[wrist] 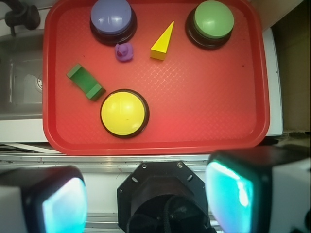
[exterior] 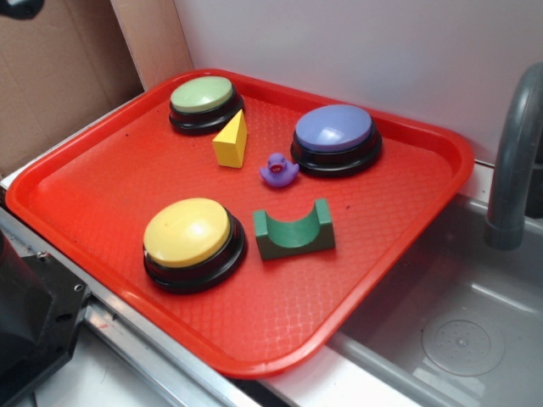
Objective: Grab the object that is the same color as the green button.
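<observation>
The object, a small dark green arch block [exterior: 294,231] [wrist: 85,81], lies on the red tray [exterior: 93,199] [wrist: 209,116] just right of the yellow button in the exterior view. The pale green button [exterior: 204,102] [wrist: 212,21] sits at the tray's far left corner. My gripper [wrist: 146,199] is open, high above the robot's base and off the tray's near edge, with nothing between its fingers. Its fingers [wrist: 228,194] glow teal in the wrist view. The exterior view shows only a bit of the gripper, at its top left corner.
On the tray also stand a yellow button [exterior: 192,239] [wrist: 124,112], a purple-blue button [exterior: 336,137] [wrist: 112,18], a yellow wedge [exterior: 232,140] [wrist: 163,41] and a purple toy duck [exterior: 277,170] [wrist: 124,51]. A sink [exterior: 458,331] with a grey faucet [exterior: 515,153] lies to the right.
</observation>
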`<state>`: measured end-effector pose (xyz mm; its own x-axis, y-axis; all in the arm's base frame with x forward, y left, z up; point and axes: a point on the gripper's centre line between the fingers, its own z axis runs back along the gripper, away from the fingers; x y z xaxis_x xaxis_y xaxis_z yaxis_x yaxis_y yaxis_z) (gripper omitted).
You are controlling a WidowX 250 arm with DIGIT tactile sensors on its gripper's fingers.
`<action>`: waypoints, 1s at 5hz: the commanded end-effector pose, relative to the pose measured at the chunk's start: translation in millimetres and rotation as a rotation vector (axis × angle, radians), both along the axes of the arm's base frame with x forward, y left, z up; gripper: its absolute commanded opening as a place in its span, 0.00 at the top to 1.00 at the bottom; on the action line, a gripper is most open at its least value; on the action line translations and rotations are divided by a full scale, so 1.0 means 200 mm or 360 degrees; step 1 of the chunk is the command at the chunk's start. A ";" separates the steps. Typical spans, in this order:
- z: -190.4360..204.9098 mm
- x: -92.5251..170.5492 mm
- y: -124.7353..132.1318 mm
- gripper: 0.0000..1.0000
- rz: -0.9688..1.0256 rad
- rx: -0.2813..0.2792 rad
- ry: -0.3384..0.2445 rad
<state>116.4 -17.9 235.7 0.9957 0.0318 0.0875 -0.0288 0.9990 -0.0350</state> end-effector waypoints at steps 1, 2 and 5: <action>0.00 0.00 0.00 0.00 0.0000 0.0000 0.0000; 0.00 0.05 -0.03 0.00 -0.0192 0.0032 -0.0033; -0.14 0.33 -0.25 0.00 -0.0845 0.0117 -0.0134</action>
